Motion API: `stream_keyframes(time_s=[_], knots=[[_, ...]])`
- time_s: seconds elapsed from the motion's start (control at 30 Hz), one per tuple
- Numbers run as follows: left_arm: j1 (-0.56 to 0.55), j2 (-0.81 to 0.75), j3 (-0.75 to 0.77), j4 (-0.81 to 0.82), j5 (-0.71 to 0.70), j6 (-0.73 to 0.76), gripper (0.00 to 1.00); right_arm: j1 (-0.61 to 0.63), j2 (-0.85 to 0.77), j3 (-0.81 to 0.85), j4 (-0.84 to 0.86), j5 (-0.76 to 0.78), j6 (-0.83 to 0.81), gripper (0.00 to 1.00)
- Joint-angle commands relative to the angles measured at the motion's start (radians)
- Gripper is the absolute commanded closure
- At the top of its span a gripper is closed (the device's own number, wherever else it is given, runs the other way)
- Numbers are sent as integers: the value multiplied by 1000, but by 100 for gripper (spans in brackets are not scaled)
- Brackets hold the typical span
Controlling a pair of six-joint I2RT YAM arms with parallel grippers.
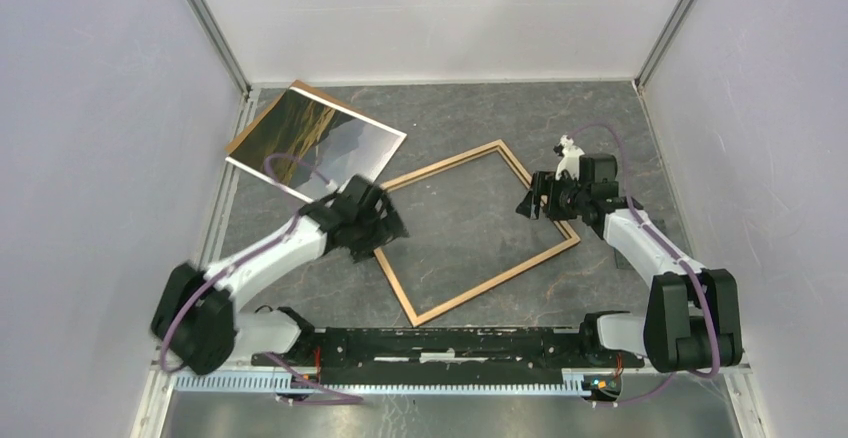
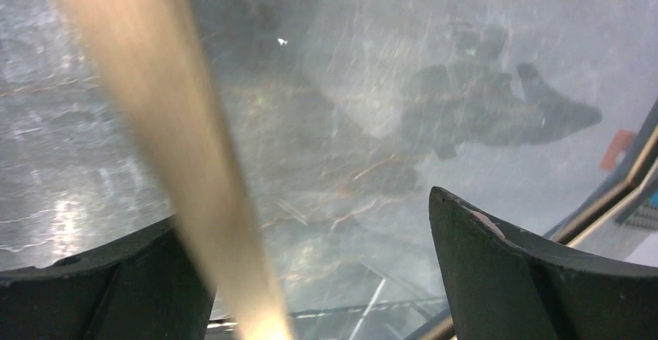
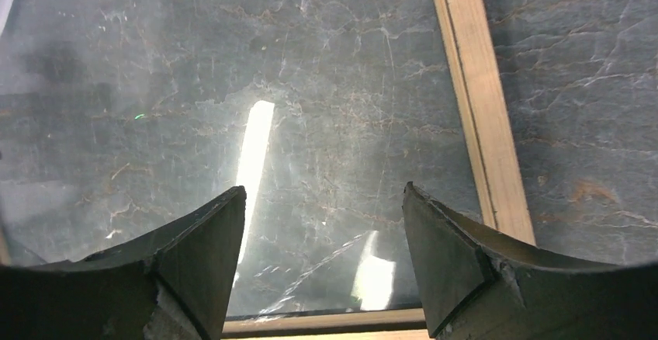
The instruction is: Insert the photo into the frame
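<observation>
One frame (image 1: 497, 282), one photo (image 1: 320, 138); left hand (image 1: 385, 228) apart, right hand (image 1: 527, 205) apart, both empty.

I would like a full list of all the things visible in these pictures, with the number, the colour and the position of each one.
photo: one, dark hills and pale sky with a white border, far left of the table, face up
backing board: one, brown, under the photo, only its edge shows
frame: one, light wood, middle of the table, lying flat, no photo in it
table: one, dark grey marbled, under everything
left gripper: one, black, open, over the frame's left corner
right gripper: one, black, open, over the frame's right side
</observation>
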Motion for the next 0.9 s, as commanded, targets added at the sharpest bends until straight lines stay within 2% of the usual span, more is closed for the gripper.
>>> stream_keyframes(time_s=[0.0, 0.2, 0.33, 0.43, 0.57, 0.67, 0.73, 0.87], knots=[[-6, -228, -165, 236, 24, 123, 0, 8, -27, -30, 48, 13, -1, 20], [-3, -207, -181, 334, 154, 111, 0, 11, -51, -41, 35, 16, -4, 20], [-3, -216, -166, 287, 112, 124, 0, 11, -80, -36, 0, 41, -24, 20], [6, -212, -104, 177, 38, 187, 0, 19, -88, -42, -19, 49, -43, 20], [111, -209, -66, 122, 134, 243, 0, 42, -103, -72, -31, 36, -44, 18], [148, -284, -133, 105, 73, 201, 0, 61, -135, -97, -47, 51, -39, 18], [152, -338, -224, 163, 70, 135, 0, 61, -159, -103, -59, 65, -43, 18], [149, -321, -343, 264, 98, 12, 0, 60, -190, -78, -96, 92, -58, 17]])
